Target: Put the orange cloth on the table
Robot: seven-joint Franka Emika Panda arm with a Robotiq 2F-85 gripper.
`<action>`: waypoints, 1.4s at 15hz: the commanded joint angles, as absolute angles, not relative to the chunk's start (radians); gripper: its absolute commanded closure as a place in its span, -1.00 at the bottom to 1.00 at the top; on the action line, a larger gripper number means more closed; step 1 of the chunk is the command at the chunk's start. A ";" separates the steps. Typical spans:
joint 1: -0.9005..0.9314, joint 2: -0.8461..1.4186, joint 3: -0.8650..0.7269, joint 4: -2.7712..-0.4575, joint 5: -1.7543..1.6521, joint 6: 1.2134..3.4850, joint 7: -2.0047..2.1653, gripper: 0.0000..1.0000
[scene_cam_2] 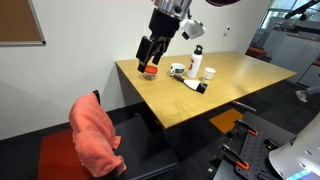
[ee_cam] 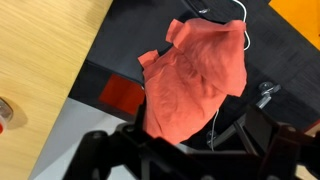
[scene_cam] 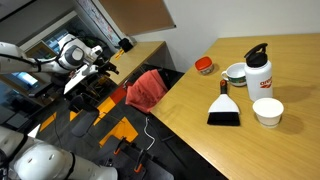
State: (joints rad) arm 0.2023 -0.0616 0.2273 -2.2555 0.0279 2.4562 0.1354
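Note:
The orange cloth [scene_cam: 147, 90] hangs draped over a chair back beside the wooden table [scene_cam: 200, 125]; it shows in both exterior views [scene_cam_2: 95, 135]. In the wrist view the cloth [ee_cam: 195, 75] lies below the camera, next to the table's edge [ee_cam: 40, 70]. My gripper [scene_cam_2: 148, 60] hangs in the air off the table's edge, well apart from the cloth. It is open and empty. Its dark fingers frame the bottom of the wrist view [ee_cam: 185, 150]. The gripper also shows in an exterior view [scene_cam: 105, 66].
On the table stand a white bottle [scene_cam: 262, 72], a white bowl [scene_cam: 267, 111], a black-bristled brush [scene_cam: 223, 108], a mug [scene_cam: 236, 73] and a small red item [scene_cam: 204, 66]. The floor has black and orange tiles [scene_cam: 120, 128]. A white cable hangs by the chair [ee_cam: 215, 120].

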 commanded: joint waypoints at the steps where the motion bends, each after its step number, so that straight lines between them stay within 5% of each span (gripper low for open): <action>1: 0.213 0.014 0.233 -2.194 0.030 2.498 0.155 -1.00; 21: 0.314 0.729 0.206 -1.604 0.124 2.742 0.317 -1.00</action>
State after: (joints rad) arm 0.3004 0.6432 0.1918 -1.6945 0.0692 2.7015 0.3252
